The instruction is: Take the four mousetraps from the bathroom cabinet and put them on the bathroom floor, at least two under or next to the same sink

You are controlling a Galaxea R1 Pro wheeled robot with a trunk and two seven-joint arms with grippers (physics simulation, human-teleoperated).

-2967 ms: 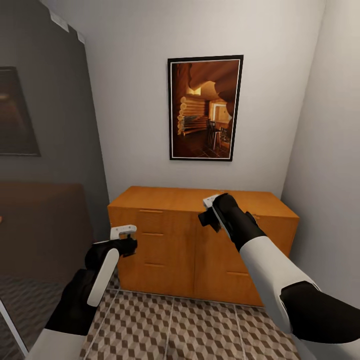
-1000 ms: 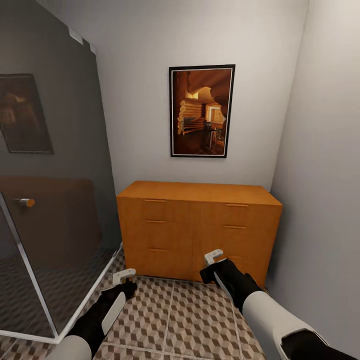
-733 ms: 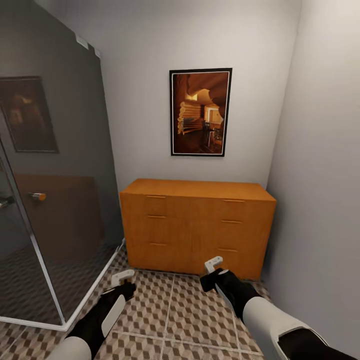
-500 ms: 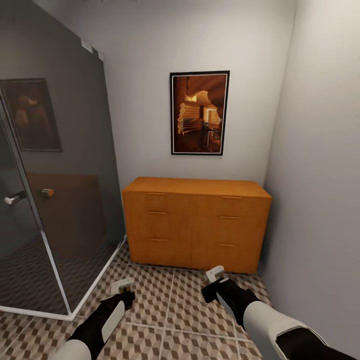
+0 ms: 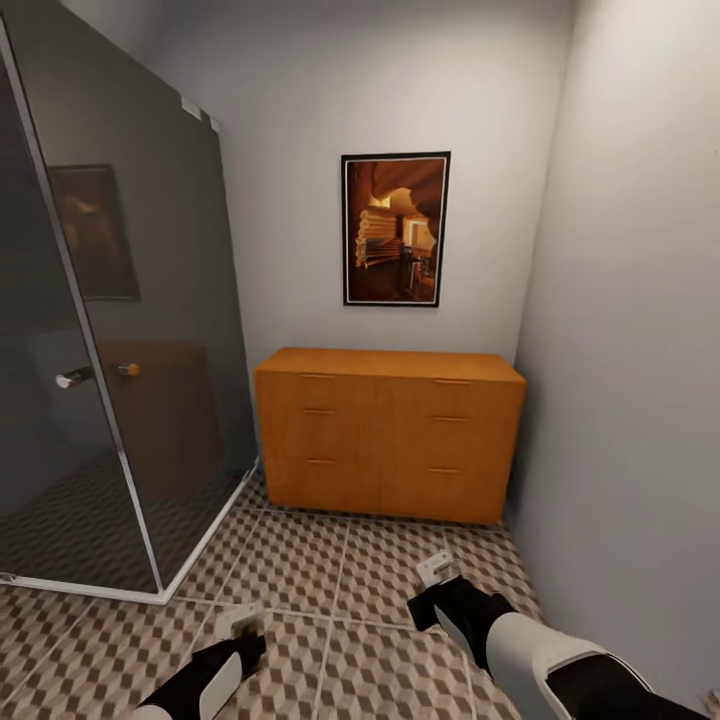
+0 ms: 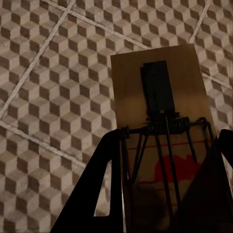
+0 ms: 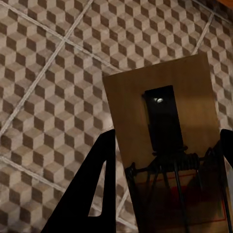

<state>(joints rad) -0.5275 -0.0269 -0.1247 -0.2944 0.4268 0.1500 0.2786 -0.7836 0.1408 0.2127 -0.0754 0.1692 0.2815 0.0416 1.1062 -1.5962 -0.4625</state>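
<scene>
- In the head view, an orange wooden cabinet stands against the back wall at the centre of the frame, its drawers and doors all shut and its top bare.
- A framed picture of a log-cabin interior hangs on the wall above the cabinet.
- A dark glass shower enclosure takes up the left of the frame, with a metal handle on its door.
- The bathroom floor, tiled in a brown, beige and white cube pattern with pale grout lines, runs across the lower part of the frame.
- The left gripper sits low at the bottom left of centre, over the tiles.
- The right gripper is at the lower right of centre, nearer the cabinet and above the floor.
- In the left wrist view, a mousetrap sits between the dark fingers; it is a tan board with a black plate, a wire spring and a red print, and the patterned tiles lie behind it. The fingers are closed on its two long edges.
- In the right wrist view, a second mousetrap is held the same way, its board between the two fingers, with a black plate near its middle and wire coils below it. The tiles show behind it as well.
- Both traps are held off the floor.
</scene>
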